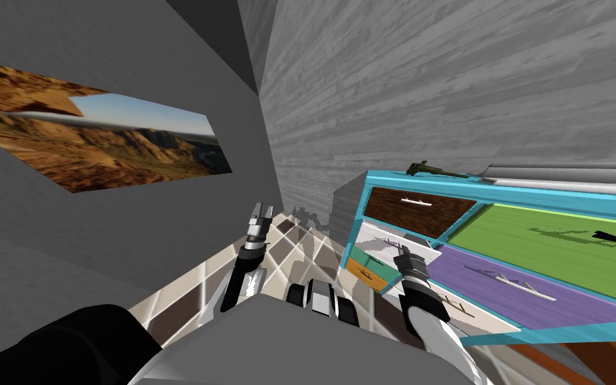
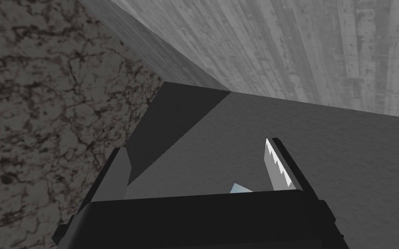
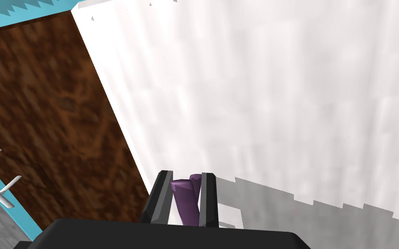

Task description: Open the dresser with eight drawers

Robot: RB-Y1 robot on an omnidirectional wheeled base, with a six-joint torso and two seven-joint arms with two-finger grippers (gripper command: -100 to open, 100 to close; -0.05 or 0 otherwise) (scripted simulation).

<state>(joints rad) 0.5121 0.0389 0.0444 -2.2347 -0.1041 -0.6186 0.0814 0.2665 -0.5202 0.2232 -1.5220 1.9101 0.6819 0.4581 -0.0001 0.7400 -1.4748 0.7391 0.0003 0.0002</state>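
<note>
**Right jaws pinched on a purple handle; left jaws wide**

Jaws of the right gripper point(image 3: 187, 178) stand narrow, pressing the two sides of a short purple handle point(image 3: 182, 199) that rises between the two blades. That handle sits on the white drawer point(image 3: 281, 86), whose pale front spreads out just beyond the fingertips. Touching the white front along one long edge is the brown drawer point(image 3: 43, 108), with the teal frame at its far side.

From the head camera, the dresser point(image 1: 427, 190) stands against the grey plank wall ahead and to the right, its frame bright teal. The right gripper point(image 1: 399, 250) is at the white drawer point(image 1: 375, 235), which lies below the brown drawer point(image 1: 413, 210) and above a small green drawer point(image 1: 365, 259) and an orange drawer point(image 1: 365, 273). Further right are a broad green drawer point(image 1: 547, 234) and a purple drawer point(image 1: 500, 287). How far the white drawer is out cannot be told.

Jaws of the left gripper point(image 2: 197, 145) are wide apart with nothing between them. The left gripper point(image 1: 260, 217) hangs over the tiled floor point(image 1: 186, 301), left of the dresser and well apart from it.
</note>
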